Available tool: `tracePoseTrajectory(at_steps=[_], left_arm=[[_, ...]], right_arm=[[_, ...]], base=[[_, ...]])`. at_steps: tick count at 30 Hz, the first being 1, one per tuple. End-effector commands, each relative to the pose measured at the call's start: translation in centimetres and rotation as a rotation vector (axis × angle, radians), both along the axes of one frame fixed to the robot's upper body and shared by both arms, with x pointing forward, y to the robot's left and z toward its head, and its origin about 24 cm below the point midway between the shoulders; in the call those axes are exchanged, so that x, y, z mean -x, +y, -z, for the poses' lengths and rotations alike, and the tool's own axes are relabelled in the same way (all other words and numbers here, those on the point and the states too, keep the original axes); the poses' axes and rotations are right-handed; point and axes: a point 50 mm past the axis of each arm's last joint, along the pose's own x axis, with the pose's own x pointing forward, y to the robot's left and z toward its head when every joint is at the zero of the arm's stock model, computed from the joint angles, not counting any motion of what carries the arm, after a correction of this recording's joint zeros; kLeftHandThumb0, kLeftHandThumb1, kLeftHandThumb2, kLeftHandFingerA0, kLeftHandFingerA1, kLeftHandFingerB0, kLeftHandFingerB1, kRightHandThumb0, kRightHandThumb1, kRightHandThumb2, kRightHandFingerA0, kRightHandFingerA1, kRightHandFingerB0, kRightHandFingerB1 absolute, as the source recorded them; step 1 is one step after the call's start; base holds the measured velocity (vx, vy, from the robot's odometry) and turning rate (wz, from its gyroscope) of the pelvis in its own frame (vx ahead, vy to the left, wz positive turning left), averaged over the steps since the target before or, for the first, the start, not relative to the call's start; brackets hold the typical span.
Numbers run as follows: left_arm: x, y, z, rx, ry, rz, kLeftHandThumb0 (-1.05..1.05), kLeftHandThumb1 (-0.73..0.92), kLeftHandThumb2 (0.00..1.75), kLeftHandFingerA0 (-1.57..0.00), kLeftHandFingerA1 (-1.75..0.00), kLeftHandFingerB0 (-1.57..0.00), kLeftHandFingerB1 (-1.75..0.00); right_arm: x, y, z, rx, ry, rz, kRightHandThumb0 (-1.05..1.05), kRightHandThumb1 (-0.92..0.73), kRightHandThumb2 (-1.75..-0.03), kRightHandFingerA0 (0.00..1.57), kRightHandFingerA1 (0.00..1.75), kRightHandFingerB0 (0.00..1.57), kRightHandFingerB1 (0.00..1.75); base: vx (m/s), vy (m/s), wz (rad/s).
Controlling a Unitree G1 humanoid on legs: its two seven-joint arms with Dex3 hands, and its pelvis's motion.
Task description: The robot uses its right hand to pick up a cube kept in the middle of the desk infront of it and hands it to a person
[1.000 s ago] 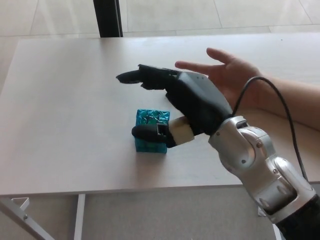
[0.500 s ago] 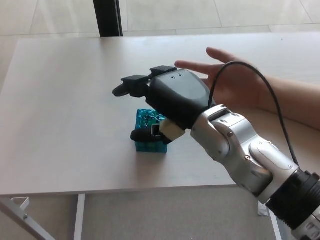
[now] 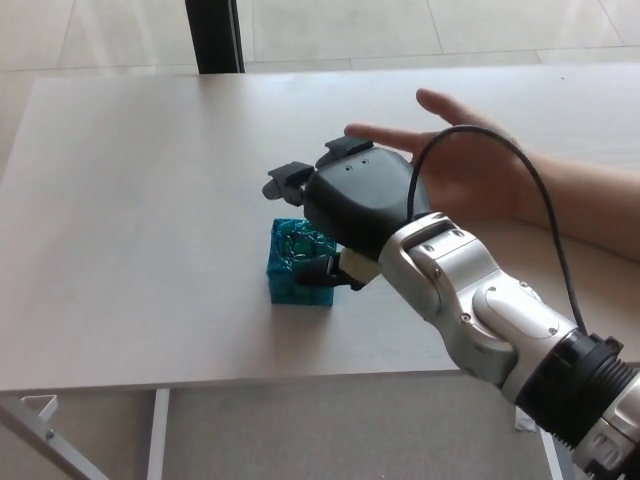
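Now the robot's right hand [image 3: 352, 205] is sitting lower and closer over the cube [image 3: 297, 263] than it was a moment ago, and its fingers [image 3: 287, 181] are curling in instead of reaching out flat. The cube is sitting in the same spot as before, near the middle of the desk [image 3: 130, 200].

The cube is shining blue-green, like crinkly foil wrapping. Lines on its front are making it look like little square blocks stuck together. It is lying flat on the desk with one flat side facing the near edge. All its sides are looking about the same, so no side is the long one.

The hand is big, black and smooth, made of hard stuff with rounded edges. Its thumb [image 3: 318, 268] is pressing by the cube's right side, and its two thick fingers are hanging above the cube's far side. The fingers are apart and holding nothing yet. A shiny silver arm [image 3: 470, 300] is coming in from the lower right, and a thin black cable [image 3: 530, 180] is looping over it.

A person's hand [image 3: 455, 150] is lying open, palm up, on the desk just behind the robot hand. The desk is pale, flat and smooth.
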Motion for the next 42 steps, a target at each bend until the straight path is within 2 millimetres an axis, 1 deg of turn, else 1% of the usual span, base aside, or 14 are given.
tracePoseTrajectory(at_steps=[1, 3, 13, 14, 18, 20, 21, 24, 27, 28, 33, 34, 38, 42], left_arm=[[0.0, 0.4, -0.5, 0.003, -0.004, 0.016, -0.78, 0.80, 0.64, -0.53, -0.55, -0.46, -0.43], [0.1, 0.4, -0.5, 0.000, 0.000, 0.025, -0.78, 0.80, 0.64, -0.52, -0.53, -0.46, -0.42], [0.0, 0.2, -0.3, 0.005, 0.010, 0.033, -0.85, 0.68, 0.82, -0.47, -0.55, -0.40, -0.46], [0.0, 0.2, -0.2, 0.000, 0.011, 0.030, -0.85, 0.68, 0.82, -0.49, -0.55, -0.41, -0.45], [-0.2, 0.3, -0.5, 0.000, 0.008, 0.045, -0.84, 0.69, 0.84, -0.47, -0.58, -0.41, -0.47], [-0.4, 0.4, -0.6, -0.003, 0.007, 0.044, -0.78, 0.86, 0.66, -0.45, -0.50, -0.40, -0.39], [-0.4, 0.4, -0.6, -0.004, 0.010, 0.044, -0.77, 0.67, 1.06, -0.48, -0.64, -0.40, -0.54], [-0.5, 0.4, -0.7, -0.001, 0.010, 0.060, -0.82, 0.86, 0.66, -0.49, -0.56, -0.44, -0.40], [-0.4, 0.2, -0.4, 0.000, 0.019, 0.051, -0.77, 0.69, 1.08, -0.40, -0.59, -0.34, -0.52], [-0.4, 0.2, -0.3, -0.001, 0.013, 0.042, -0.80, 0.87, 0.66, -0.49, -0.52, -0.46, -0.40], [-0.5, 0.2, -0.4, 0.003, 0.015, 0.063, -0.81, 0.91, 0.67, -0.49, -0.55, -0.42, -0.40], [-0.5, 0.2, -0.4, 0.007, 0.014, 0.060, -0.78, 0.71, 1.09, -0.43, -0.59, -0.37, -0.53], [-0.8, 0.1, -0.4, -0.001, 0.015, 0.073, -0.82, 0.91, 0.67, -0.48, -0.60, -0.46, -0.42], [-0.8, -0.1, -0.2, 0.004, 0.017, 0.085, -0.89, 0.76, 0.88, -0.43, -0.56, -0.39, -0.46]], right_arm=[[-0.5, -0.6, 0.6, 0.068, 0.085, 0.077, -0.90, -0.54, -1.01, 0.19, 0.56, 0.18, 0.49], [-0.6, -0.8, 1.0, 0.099, 0.115, 0.089, -0.95, -0.72, -0.62, 0.23, 0.53, 0.22, 0.41], [-0.6, -0.7, 1.8, 0.090, 0.232, 0.132, -0.92, -0.55, -0.99, 0.32, 0.64, 0.06, 0.39], [-0.5, -0.7, 2.0, 0.085, 0.227, 0.123, -0.95, -0.70, -0.61, 0.47, 0.75, 0.10, 0.40], [-0.4, -0.7, 2.6, 0.094, 0.223, 0.109, -1.03, -0.57, -0.96, 0.90, 1.34, 0.10, 0.48], [-0.3, -0.8, 2.9, 0.064, 0.251, 0.121, -0.99, -0.54, -0.93, 0.85, 1.28, 0.11, 0.48], [-0.3, -0.8, 3.0, 0.060, 0.247, 0.119, -0.88, -0.61, -0.62, 0.79, 1.48, 0.15, 0.42], [0.0, -0.5, 3.1, 0.057, 0.252, 0.120, -0.91, -0.50, -0.91, 0.77, 1.22, 0.08, 0.48], [0.2, 0.1, 3.1, 0.053, 0.256, 0.117, -0.86, -0.49, -0.90, 0.76, 1.10, 0.07, 0.49], [0.3, 0.2, 3.0, 0.039, 0.250, 0.107, -0.85, -0.63, -0.61, 0.72, 1.32, 0.13, 0.42], [0.9, 0.7, 3.5, 0.029, 0.172, 0.111, -0.70, -0.64, -0.59, 0.66, 1.40, 0.22, 0.44], [1.0, 0.7, 3.8, 0.013, 0.146, 0.116, -0.68, -0.62, -0.62, 0.66, 1.44, 0.24, 0.46], [1.1, 0.5, 4.4, -0.043, 0.077, 0.151, -0.63, -0.66, -0.60, 0.76, 1.57, 0.36, 0.48], [1.3, 0.2, 5.1, -0.070, -0.017, 0.202, -0.51, -0.70, -0.69, 0.84, 1.61, 0.50, 0.56]], base=[[0.00, 0.000, 0.00], [0.00, 0.000, 0.00], [0.00, 0.000, 0.00], [0.00, 0.000, 0.00], [0.00, 0.000, 0.00], [0.00, 0.000, 0.00], [0.00, 0.000, 0.00], [0.00, 0.000, 0.00], [0.00, 0.000, 0.00], [0.00, 0.000, 0.00], [0.00, 0.000, 0.00], [0.00, 0.000, 0.00], [0.00, 0.000, 0.00], [0.00, 0.000, 0.00]])
